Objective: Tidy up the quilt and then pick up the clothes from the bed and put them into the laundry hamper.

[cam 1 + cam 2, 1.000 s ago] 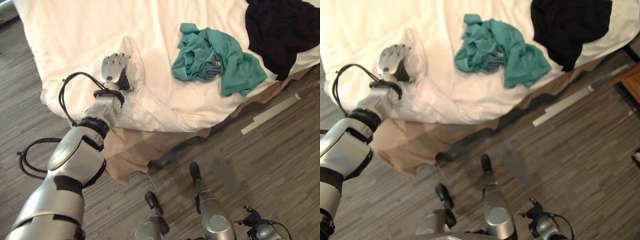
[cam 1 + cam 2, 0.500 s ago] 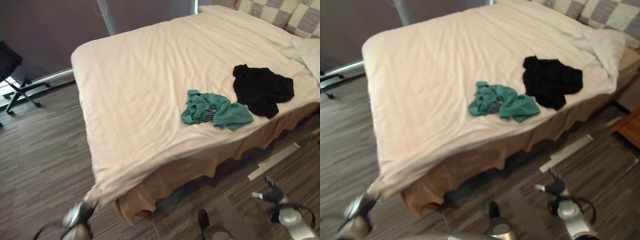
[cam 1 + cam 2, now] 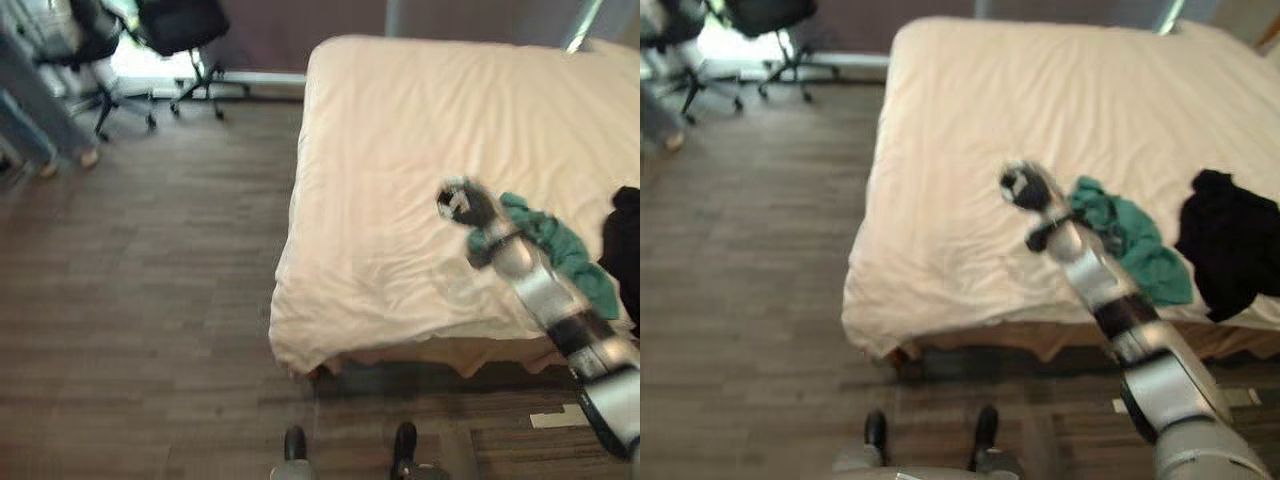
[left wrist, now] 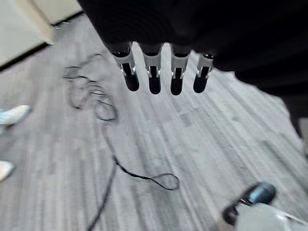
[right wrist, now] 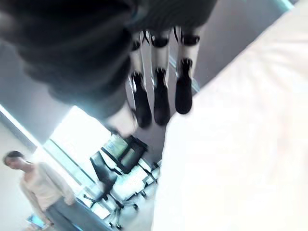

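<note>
A cream quilt point(image 3: 420, 150) lies spread flat over the bed. On its near right part sits a crumpled green garment point(image 3: 1132, 238), with a black garment point(image 3: 1232, 240) further right at the bed's edge. My right hand point(image 3: 1025, 187) is stretched out over the quilt just left of the green garment, apart from it. Its fingers point(image 5: 160, 91) are half closed and hold nothing, with the quilt point(image 5: 250, 134) under them. My left hand point(image 4: 163, 72) hangs over the wooden floor point(image 4: 159, 144), fingers straight and empty.
Black office chairs point(image 3: 180, 30) stand on the floor at the far left, beside a person's legs point(image 3: 45, 120). A person point(image 5: 45, 192) stands by the window beyond the bed. A person's shoes point(image 4: 12, 115) are on the floor. Wooden floor point(image 3: 140, 300) runs left of the bed.
The camera has swung round to the bed's other side. My left hand has moved away from the quilt corner and dropped over the floor. My right arm has reached out over the quilt.
</note>
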